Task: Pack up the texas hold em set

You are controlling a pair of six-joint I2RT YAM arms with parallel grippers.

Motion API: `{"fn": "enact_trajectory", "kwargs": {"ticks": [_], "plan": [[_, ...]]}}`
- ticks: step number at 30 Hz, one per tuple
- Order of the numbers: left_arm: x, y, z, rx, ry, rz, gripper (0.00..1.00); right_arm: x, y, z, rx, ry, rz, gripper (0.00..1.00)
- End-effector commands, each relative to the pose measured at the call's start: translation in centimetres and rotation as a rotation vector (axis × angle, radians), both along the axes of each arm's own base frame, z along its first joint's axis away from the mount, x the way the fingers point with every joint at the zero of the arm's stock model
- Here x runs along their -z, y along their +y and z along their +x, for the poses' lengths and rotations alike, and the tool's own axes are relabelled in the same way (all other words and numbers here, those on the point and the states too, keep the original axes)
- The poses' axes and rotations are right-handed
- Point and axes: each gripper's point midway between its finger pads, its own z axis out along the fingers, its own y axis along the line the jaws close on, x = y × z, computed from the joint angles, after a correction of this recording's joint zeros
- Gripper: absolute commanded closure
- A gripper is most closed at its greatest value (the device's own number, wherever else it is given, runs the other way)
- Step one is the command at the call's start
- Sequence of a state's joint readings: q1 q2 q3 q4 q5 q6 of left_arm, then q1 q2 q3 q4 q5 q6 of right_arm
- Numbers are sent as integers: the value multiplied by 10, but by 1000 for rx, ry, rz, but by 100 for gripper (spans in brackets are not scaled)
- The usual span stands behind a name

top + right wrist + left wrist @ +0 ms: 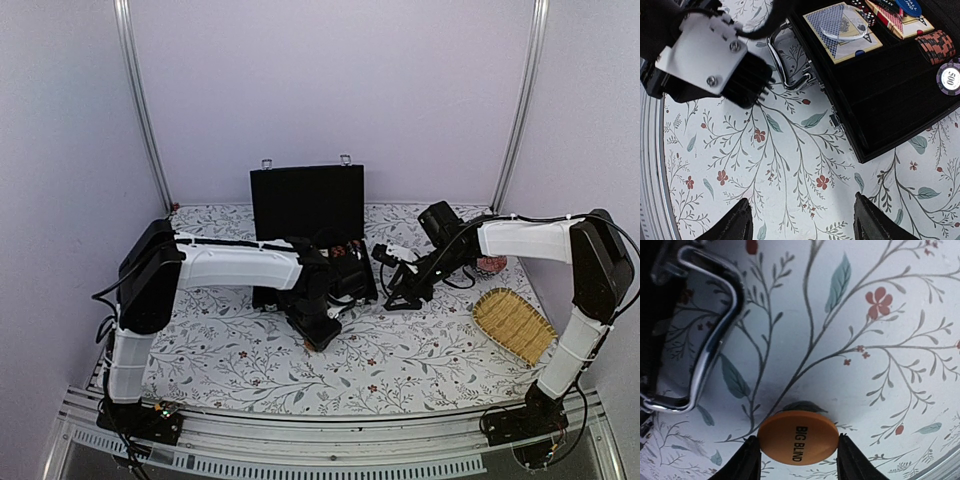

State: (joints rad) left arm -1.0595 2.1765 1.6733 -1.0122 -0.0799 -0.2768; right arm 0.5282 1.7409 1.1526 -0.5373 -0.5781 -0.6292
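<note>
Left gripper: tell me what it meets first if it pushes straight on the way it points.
The orange disc marked BIG BLIND, lying flat between the fingers of the left gripper. Beneath it there is only the floral tablecloth. Whether the fingers touch the disc yet is unclear.

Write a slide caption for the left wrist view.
Left claw brackets the orange BIG BLIND disc on floral cloth, beside the case's silver handle.
</note>
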Motion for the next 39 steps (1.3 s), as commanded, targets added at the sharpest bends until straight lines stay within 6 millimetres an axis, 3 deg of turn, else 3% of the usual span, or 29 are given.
{"fn": "enact_trajectory", "kwargs": {"ticks": [1, 8, 14, 20, 24, 29, 39], "plan": [[-55, 4, 38, -35, -109, -64, 50, -3, 3, 3, -11, -8, 2, 30], [-83, 11, 96, -101, -212, -102, 50, -4, 3, 3, -9, -12, 0, 30], [-91, 11, 156, -190, -293, -181, 50, -3, 2, 3, -8, -12, -2, 30], [-72, 7, 194, -224, -294, -212, 50, -4, 2, 3, -6, -16, -5, 30], [-59, 15, 217, -266, -304, -199, 50, -2, 1, 3, -4, -13, -8, 30], [-49, 20, 215, -281, -255, -191, 50, -1, 1, 4, -3, -13, -14, 30], [-52, 19, 177, -250, -147, -229, 50, 6, 2, 3, -8, 9, -19, 30]]}}
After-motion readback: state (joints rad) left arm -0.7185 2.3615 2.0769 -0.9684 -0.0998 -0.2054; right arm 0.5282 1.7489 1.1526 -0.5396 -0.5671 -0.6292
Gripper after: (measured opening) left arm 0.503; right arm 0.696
